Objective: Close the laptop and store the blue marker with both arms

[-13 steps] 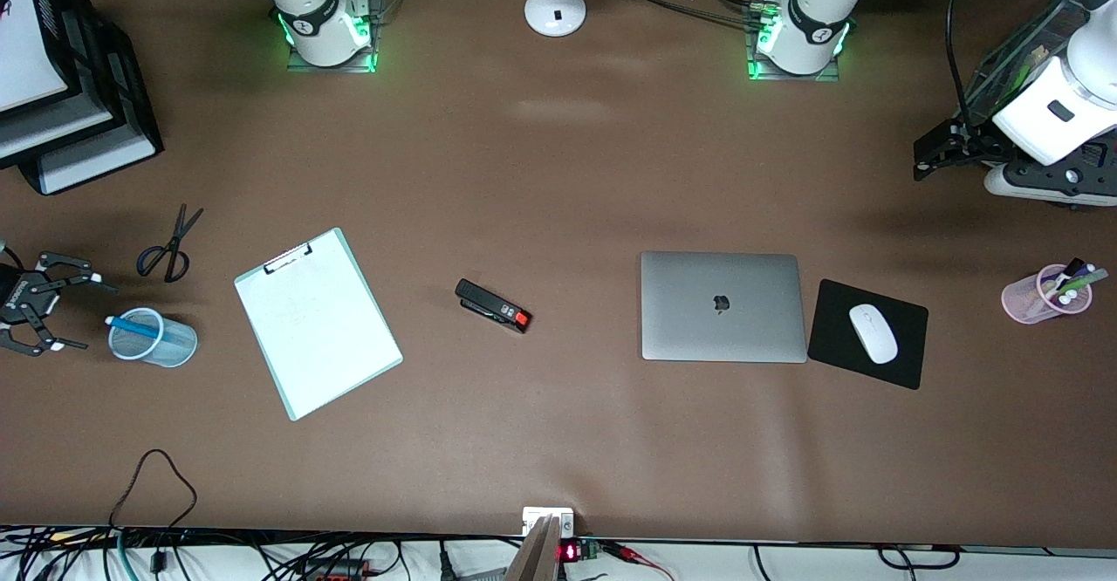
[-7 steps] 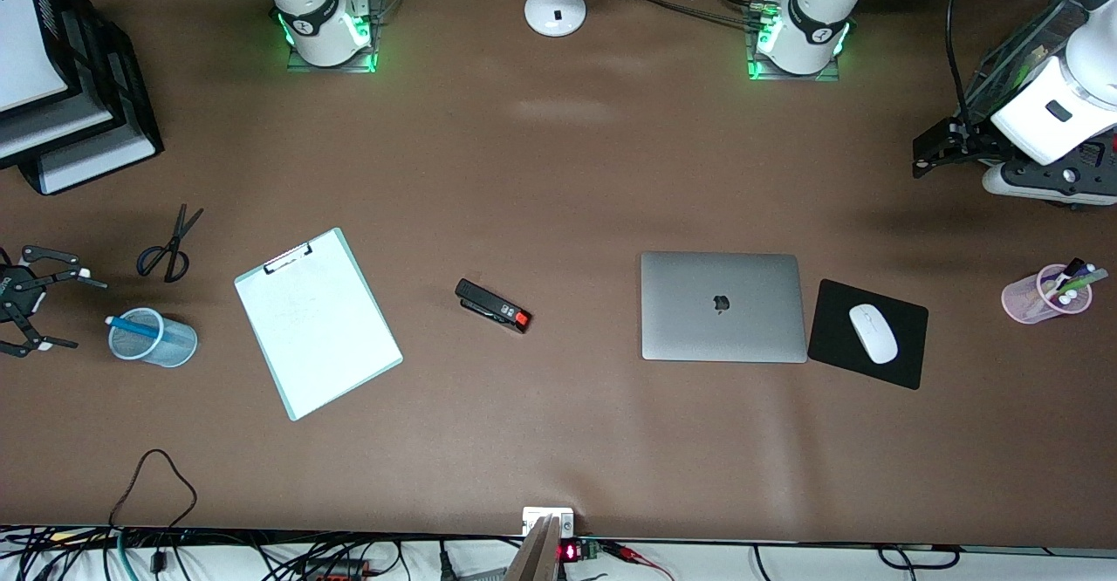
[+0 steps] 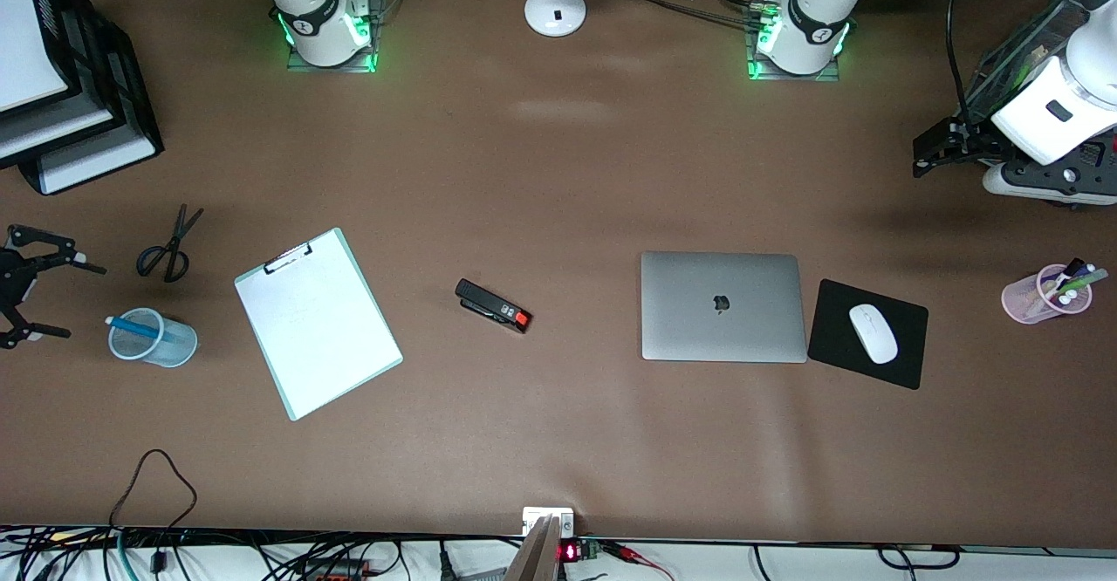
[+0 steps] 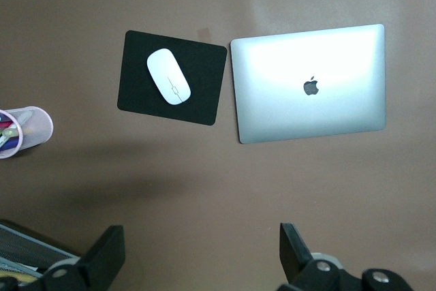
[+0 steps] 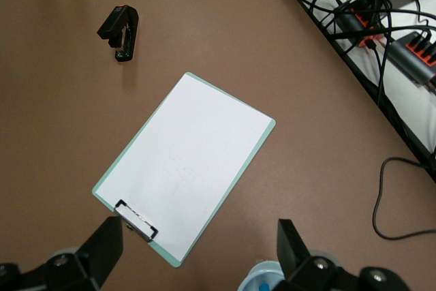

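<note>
Laptop (image 3: 722, 306) lies shut; blue marker (image 3: 133, 326) in its cup (image 3: 154, 337) — right gripper (image 3: 39, 289) and left gripper (image 3: 938, 152) both spread-fingered.

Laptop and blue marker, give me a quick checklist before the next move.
1. Laptop lid shut, lying flat: ok.
2. Blue marker in the blue cup: ok.
3. Left gripper open, holding nothing, up at the left arm's end of the table: ok.
4. Right gripper open, off the cup, at the right arm's end: ok.
5. Mouse on its pad beside the laptop, apart from it: ok.
</note>
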Motion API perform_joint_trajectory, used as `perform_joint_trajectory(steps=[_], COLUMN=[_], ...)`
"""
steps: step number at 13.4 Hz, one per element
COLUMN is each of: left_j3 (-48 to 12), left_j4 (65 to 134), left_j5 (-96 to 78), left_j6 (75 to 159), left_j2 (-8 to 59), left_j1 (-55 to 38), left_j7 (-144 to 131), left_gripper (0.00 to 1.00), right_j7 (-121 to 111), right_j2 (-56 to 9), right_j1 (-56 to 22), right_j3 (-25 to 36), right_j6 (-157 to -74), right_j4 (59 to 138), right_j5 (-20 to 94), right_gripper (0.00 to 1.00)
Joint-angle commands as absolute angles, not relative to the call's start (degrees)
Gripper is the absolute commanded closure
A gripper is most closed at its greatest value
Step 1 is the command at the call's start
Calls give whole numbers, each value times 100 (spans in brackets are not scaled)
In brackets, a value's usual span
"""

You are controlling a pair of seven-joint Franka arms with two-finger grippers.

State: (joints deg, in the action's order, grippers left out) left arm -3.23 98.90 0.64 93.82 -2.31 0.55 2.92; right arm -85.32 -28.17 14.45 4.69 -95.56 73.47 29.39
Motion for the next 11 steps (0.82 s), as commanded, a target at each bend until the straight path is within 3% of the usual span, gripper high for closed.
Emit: perform_joint_trajectory(steps=[1, 11], left_j3=[-378, -378], left_j4=[9721, 9721], left_j5=[114, 114], left_j6=[9255, 9246], left_j2=[-158, -158], left_j1=[132, 132], left_j7=[396, 396], left_gripper=[0, 0], right_j7=[-7308, -3519], right_j2=[-2462, -1249], right_j1=[1152, 344], right_j3=[475, 492], right_j6=[-9528, -9334], right_j4=[7532, 8533], right_j5=[2479, 1592], right_gripper=[0, 0])
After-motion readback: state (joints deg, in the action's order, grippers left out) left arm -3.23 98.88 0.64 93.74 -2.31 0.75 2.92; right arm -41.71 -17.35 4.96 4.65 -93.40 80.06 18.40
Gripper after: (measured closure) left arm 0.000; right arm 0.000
